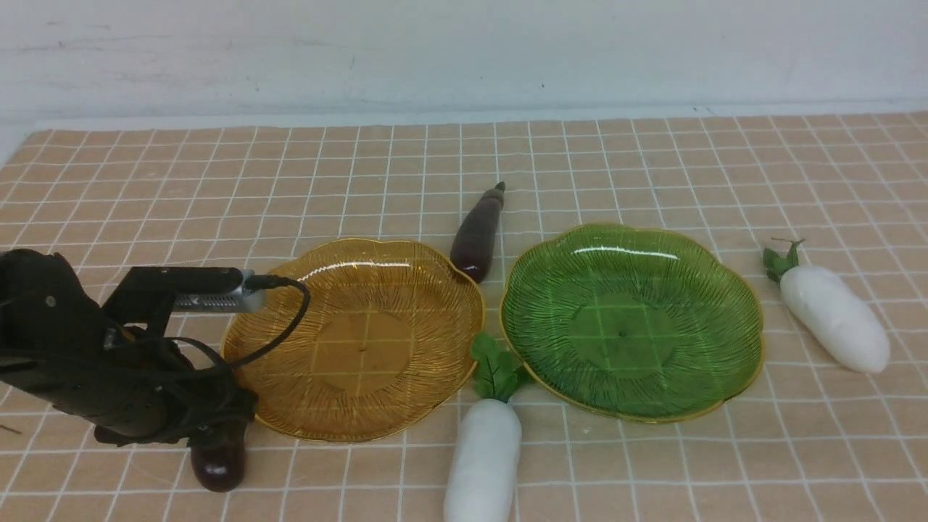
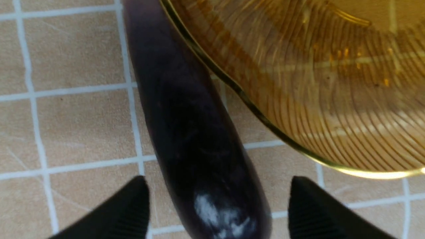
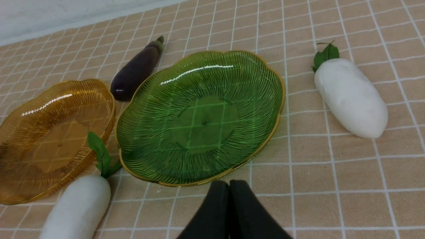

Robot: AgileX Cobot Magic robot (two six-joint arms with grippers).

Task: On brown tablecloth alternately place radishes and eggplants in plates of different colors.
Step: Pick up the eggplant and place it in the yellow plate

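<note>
**Left gripper poised over the first eggplant**

The left gripper [image 2: 215,202] straddles the eggplant [image 2: 186,126] with its jaws apart. One finger [image 2: 126,212] sits on each side of the rounded end, and neither appears to touch it. The eggplant lies on the cloth [image 2: 76,126], and the amber plate [image 2: 315,83] has its rim just beside the gripper. Both plates are empty, so this looks like the first pick. The next move calls for closing on the glossy body, lifting clear of the rim and crossing to the plate. The right gripper [image 3: 229,205] is pressed together on nothing, with the green plate [image 3: 202,122] just ahead.
</note>
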